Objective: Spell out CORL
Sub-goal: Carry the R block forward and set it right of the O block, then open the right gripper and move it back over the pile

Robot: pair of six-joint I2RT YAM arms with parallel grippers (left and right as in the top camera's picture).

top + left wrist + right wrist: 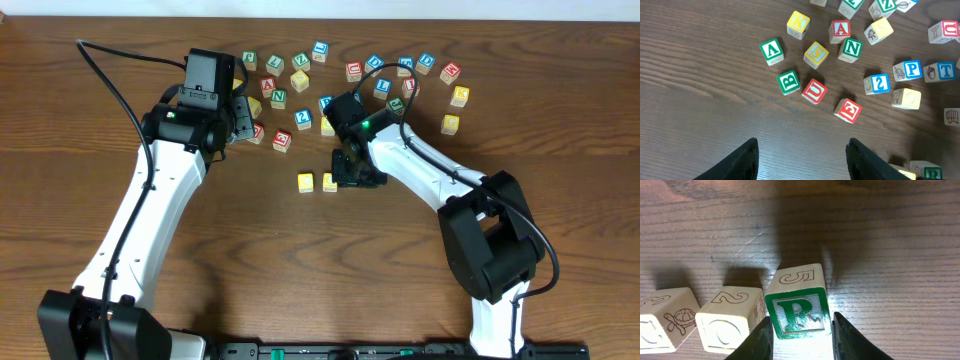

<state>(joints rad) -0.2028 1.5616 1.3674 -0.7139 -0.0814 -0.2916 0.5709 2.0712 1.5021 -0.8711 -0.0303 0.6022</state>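
Note:
Two yellow-topped cubes [305, 182] [330, 182] lie side by side in mid-table. In the right wrist view these are the C cube [662, 322] and the O cube [727, 322]. The green R cube [797, 310] is held just above the wood, just right of the O cube, nearly touching it. My right gripper [802, 322] [352, 176] holds the R cube, with a finger against each side, and hides it from overhead. My left gripper [802, 150] [240, 115] is open and empty above bare wood. I cannot pick out the L cube among the scattered ones.
Several loose letter cubes are scattered along the back of the table [300, 75] [420, 75]. In front of my left gripper lie a green B [789, 82], a red U [814, 91] and a blue 2 [876, 83].

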